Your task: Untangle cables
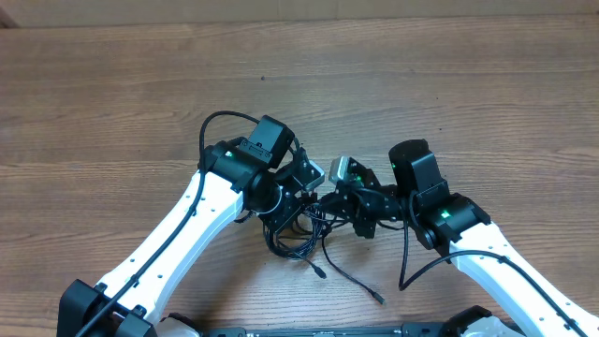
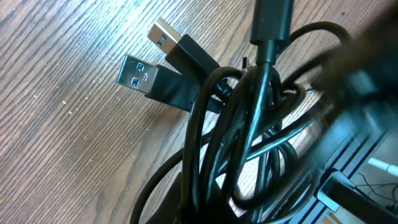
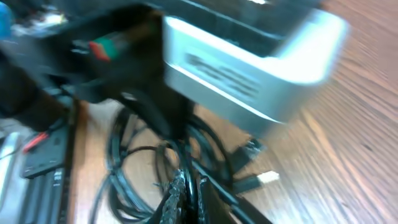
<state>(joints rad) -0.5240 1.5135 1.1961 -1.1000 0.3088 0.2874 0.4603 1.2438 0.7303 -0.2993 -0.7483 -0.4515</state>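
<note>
Cables point(image 1: 298, 232) sit in one knotted clump at lower centre of the overhead frame, between the two arms, held up off the wood surface point(image 1: 112, 94). Two loose tails point(image 1: 321, 271) trail toward the bottom edge.

Left wrist view: the loops fill the centre and right of the frame. Two USB plugs point(image 2: 140, 73) stick out at upper left, side by side, held over the wood or resting on it — can't tell which.

Right fingers point(image 3: 176, 191) are together at the bottom of their frame, and a strand looks pinched between them, though the picture is blurred. Left fingers point(image 1: 285, 208) are buried in the clump from above. They are closed, but you can't tell what they have hold of, if anything.

Handling, as a judgement:
- These cords are light and limp, so they won't hold a shape and will sag when you lift them.
- The rubbery jackets probably drag against each other, so loops tend to bind rather than slip free.
- The plugs are the only stiff parts, and they'll snag when passing through a loop.

Where to grip:
- Take a plug housing or the cord just behind it. That is rigid enough to hold, and it's the end you need to feed back through.
- Avoid grabbing mid-bundle, where you'd clamp several strands at once.
- Pull slowly — a hard tug likely tightens the knot.
- Nothing here looks fragile, apart from the metal plug tips if they get squeezed sideways.
</note>
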